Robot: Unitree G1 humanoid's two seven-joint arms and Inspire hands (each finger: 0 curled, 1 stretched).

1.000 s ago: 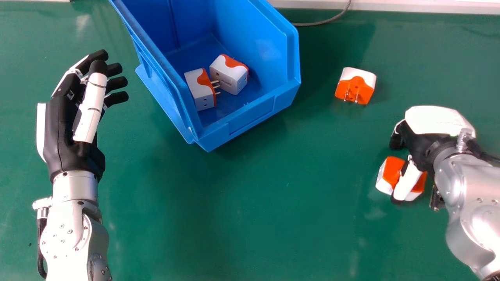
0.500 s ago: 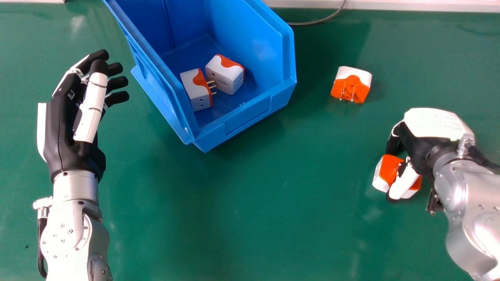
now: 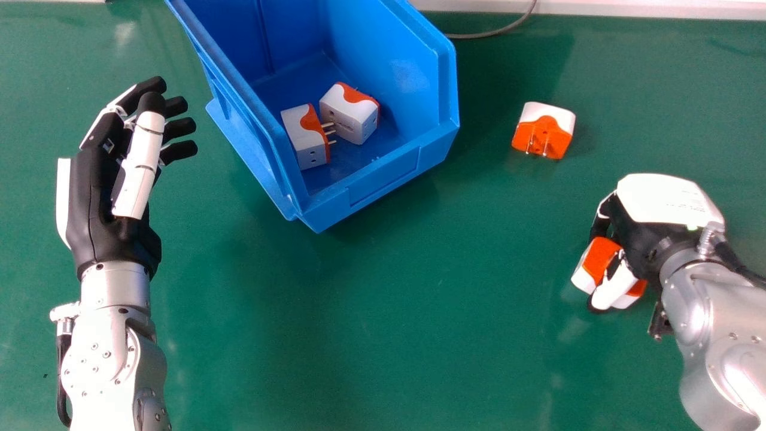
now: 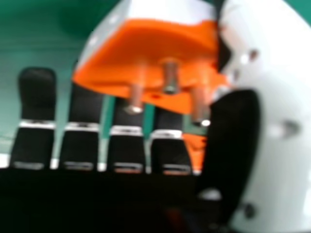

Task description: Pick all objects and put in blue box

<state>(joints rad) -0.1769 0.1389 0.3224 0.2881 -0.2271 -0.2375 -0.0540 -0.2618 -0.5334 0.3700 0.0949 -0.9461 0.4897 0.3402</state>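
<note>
Green desk (image 3: 359, 335) lies under the right hand (image 3: 643, 239), thumb and fingers around a plug (image 3: 601, 256); another plug (image 3: 543, 130) lies beyond, the box (image 3: 383, 181), holding two, leftward. Left hand (image 3: 105, 203): relaxed.

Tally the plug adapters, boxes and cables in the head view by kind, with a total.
Plug adapters: 4 (two in the box, one on the table, one at the right hand, partly covered)
Blue box: 1
Grey cable: 1
Total: 6
</note>
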